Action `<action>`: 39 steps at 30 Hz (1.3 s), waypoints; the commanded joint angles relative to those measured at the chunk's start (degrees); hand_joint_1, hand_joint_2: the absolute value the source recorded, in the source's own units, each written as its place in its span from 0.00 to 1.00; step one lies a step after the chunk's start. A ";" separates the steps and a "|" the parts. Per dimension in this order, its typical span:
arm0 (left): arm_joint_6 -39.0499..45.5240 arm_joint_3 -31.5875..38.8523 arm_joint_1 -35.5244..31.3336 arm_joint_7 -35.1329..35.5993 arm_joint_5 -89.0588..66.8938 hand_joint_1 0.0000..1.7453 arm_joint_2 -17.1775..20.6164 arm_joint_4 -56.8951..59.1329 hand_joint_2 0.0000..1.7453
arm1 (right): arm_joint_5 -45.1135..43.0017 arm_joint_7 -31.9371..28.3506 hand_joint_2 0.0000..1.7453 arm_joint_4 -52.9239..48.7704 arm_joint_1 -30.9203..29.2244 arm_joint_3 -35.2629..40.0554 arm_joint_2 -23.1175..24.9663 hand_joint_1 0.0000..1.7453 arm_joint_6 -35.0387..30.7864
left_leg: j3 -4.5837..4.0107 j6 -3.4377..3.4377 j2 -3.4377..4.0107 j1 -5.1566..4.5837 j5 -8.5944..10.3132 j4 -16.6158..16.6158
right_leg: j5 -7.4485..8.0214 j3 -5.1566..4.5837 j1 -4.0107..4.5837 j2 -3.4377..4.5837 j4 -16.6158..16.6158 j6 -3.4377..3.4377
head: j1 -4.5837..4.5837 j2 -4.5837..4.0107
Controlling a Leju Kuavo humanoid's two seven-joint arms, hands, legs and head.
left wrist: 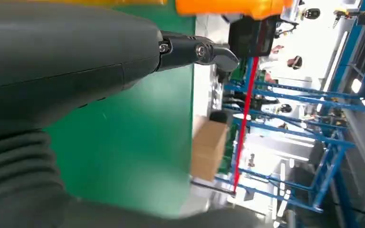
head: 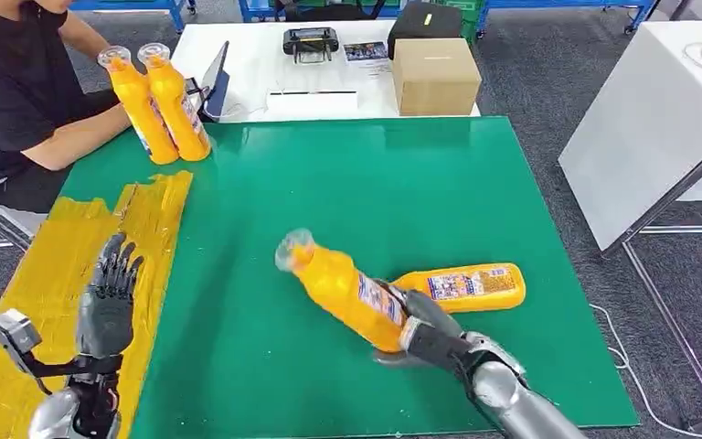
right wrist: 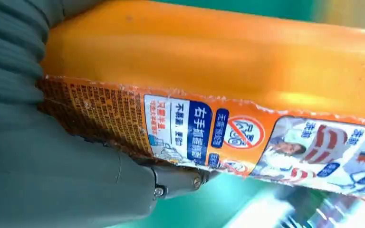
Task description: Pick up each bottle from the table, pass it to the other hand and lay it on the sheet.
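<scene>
Right hand grips tilted orange bottle at its base. Left hand open, fingers spread, over yellow sheet. Second bottle lies just behind.

Left hand over green worktop, thumb extended, nothing held. Orange bottle near the worktop's far edge. Cardboard box past that edge; blue racking behind.

Counts on the tables
Four orange plastic bottles are showing: two standing, one lying, one held; one brown cardboard box is sitting behind.
</scene>
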 commanded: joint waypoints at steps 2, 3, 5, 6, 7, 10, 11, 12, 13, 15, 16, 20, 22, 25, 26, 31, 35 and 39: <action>3.13 -6.71 0.22 1.74 3.51 0.00 -3.66 -4.42 1.00 | -0.97 1.40 1.00 5.18 -6.82 -5.28 13.13 1.00 0.78 | -0.17 0.00 0.08 0.04 -0.03 0.05 | 0.02 -0.19 0.04 0.09 0.00 -0.02 | 0.02 0.00; 3.20 -6.73 0.09 1.70 3.62 0.00 -3.38 -4.11 1.00 | -0.95 1.36 1.00 5.79 -6.87 -5.09 13.10 1.00 0.71 | -0.20 0.00 0.02 0.08 -0.04 0.07 | 0.02 -0.17 0.08 0.04 -0.03 -0.03 | 0.00 0.00; 3.22 -6.70 0.08 1.68 3.65 0.00 -3.29 -4.04 1.00 | -1.01 1.31 1.00 5.87 -6.79 -5.15 13.01 1.00 0.69 | -0.19 0.00 0.01 0.10 -0.05 0.08 | 0.02 -0.16 0.11 0.04 -0.05 -0.04 | 0.00 0.00; 3.22 -6.70 0.08 1.68 3.65 0.00 -3.29 -4.04 1.00 | -1.01 1.31 1.00 5.87 -6.79 -5.15 13.01 1.00 0.69 | -0.19 0.00 0.01 0.10 -0.05 0.08 | 0.02 -0.16 0.11 0.04 -0.05 -0.04 | 0.00 0.00; 3.09 -6.83 0.06 1.53 4.14 0.00 -3.23 -3.91 1.00 | -1.41 1.03 1.00 6.22 -6.96 -5.11 13.22 1.00 0.91 | -0.19 0.00 0.00 0.11 -0.05 0.08 | 0.02 -0.15 0.12 0.04 -0.05 -0.04 | 0.00 0.00; 0.07 -8.69 0.48 3.69 8.27 0.00 -3.79 -3.31 1.00 | -1.29 1.07 1.00 8.93 -8.70 -4.21 15.98 1.00 0.46 | -0.19 0.00 -0.02 0.06 -0.03 0.02 | 0.02 -0.19 0.05 -0.01 -0.07 -0.04 | 0.02 0.00; -0.65 -9.97 0.91 4.07 8.84 0.00 -4.09 -3.47 1.00 | -1.25 1.02 1.00 10.12 -9.57 -3.73 17.17 1.00 0.11 | -0.22 0.00 0.01 0.01 -0.02 0.00 | 0.02 -0.23 0.01 0.00 -0.05 -0.02 | 0.00 0.00; -0.75 -10.51 1.11 4.07 8.78 0.00 -4.15 -3.65 1.00 | -1.25 1.00 1.00 10.69 -9.91 -3.53 17.64 1.00 -0.01 | -0.21 -0.02 0.12 0.01 -0.05 0.01 | 0.02 -0.25 0.02 0.13 -0.03 -0.04 | 0.04 0.00; -0.88 -11.56 1.54 4.06 8.68 0.00 -4.45 -4.13 1.00 | -1.12 1.14 1.00 11.51 -10.42 -2.81 18.36 1.00 0.03 | -0.27 -0.02 0.10 0.00 -0.04 0.02 | 0.02 -0.30 0.01 0.10 -0.01 -0.04 | 0.00 0.00; -0.59 -13.58 1.93 4.31 8.48 0.00 -4.51 -4.55 1.00 | -1.10 1.22 1.00 12.91 -11.28 -1.47 19.42 1.00 -0.11 | -0.26 -0.02 0.11 0.01 -0.06 0.02 | 0.01 -0.32 0.02 0.12 -0.02 -0.05 | 0.00 0.00; -0.72 -14.65 2.05 4.40 8.71 0.00 -4.40 -4.62 1.00 | -1.05 1.31 1.00 13.52 -11.60 -0.58 19.89 1.00 -0.17 | -0.27 -0.01 0.07 0.00 -0.05 0.01 | 0.01 -0.31 0.01 0.07 -0.03 -0.03 | 0.02 0.00; -1.01 -17.38 2.51 4.86 10.12 0.00 -4.37 -5.00 1.00 | 0.71 2.76 1.00 17.77 -13.11 3.82 22.14 1.00 -0.44 | -0.24 -0.01 0.05 0.05 -0.07 0.01 | 0.01 -0.27 0.05 0.06 -0.08 -0.04 | 0.02 0.00; -1.09 -18.85 2.52 5.02 10.22 0.00 -4.04 -5.14 1.00 | 1.78 3.06 1.00 21.75 -13.65 6.70 23.76 1.00 -0.85 | -0.19 -0.02 0.06 0.11 -0.10 0.03 | 0.00 -0.19 0.11 0.08 -0.10 -0.06 | 0.02 0.00; -1.56 -19.95 2.33 6.28 11.97 0.00 -3.82 -3.98 1.00 | 2.77 2.85 1.00 25.22 -14.18 9.52 25.29 1.00 -1.47 | -0.25 -0.03 0.06 0.06 -0.05 -0.04 | 0.02 -0.28 0.07 0.07 -0.11 -0.05 | 0.04 0.00; -1.76 -20.26 2.28 6.42 12.04 0.00 -3.60 -3.55 1.00 | 3.21 2.89 1.00 26.08 -14.45 10.44 25.74 1.00 -1.55 | -0.30 -0.01 0.01 0.01 -0.03 -0.04 | 0.01 -0.32 0.01 0.01 -0.08 -0.03 | 0.02 0.00; -1.76 -20.25 2.37 6.41 12.00 0.00 -3.51 -3.41 1.00 | 3.19 2.89 1.00 26.11 -14.56 10.46 25.85 1.00 -1.57 | -0.34 0.00 -0.02 0.01 -0.03 -0.02 | 0.00 -0.35 0.01 -0.02 -0.07 -0.02 | 0.02 0.00; -1.91 -20.31 2.25 6.41 11.98 0.00 -3.47 -3.33 1.00 | 3.73 3.17 1.00 26.91 -14.96 11.38 25.92 1.00 -1.11 | -0.41 0.00 -0.05 -0.02 -0.01 -0.02 | 0.00 -0.42 -0.01 -0.06 -0.05 -0.01 | 0.02 0.00; -2.46 -20.08 2.15 6.25 12.29 0.00 -3.51 -2.90 1.00 | 6.47 3.75 1.00 32.34 -15.03 16.91 28.06 1.00 -1.33 | -0.30 -0.02 -0.01 0.04 -0.04 -0.04 | 0.01 -0.31 0.05 0.00 -0.11 -0.05 | 0.02 0.00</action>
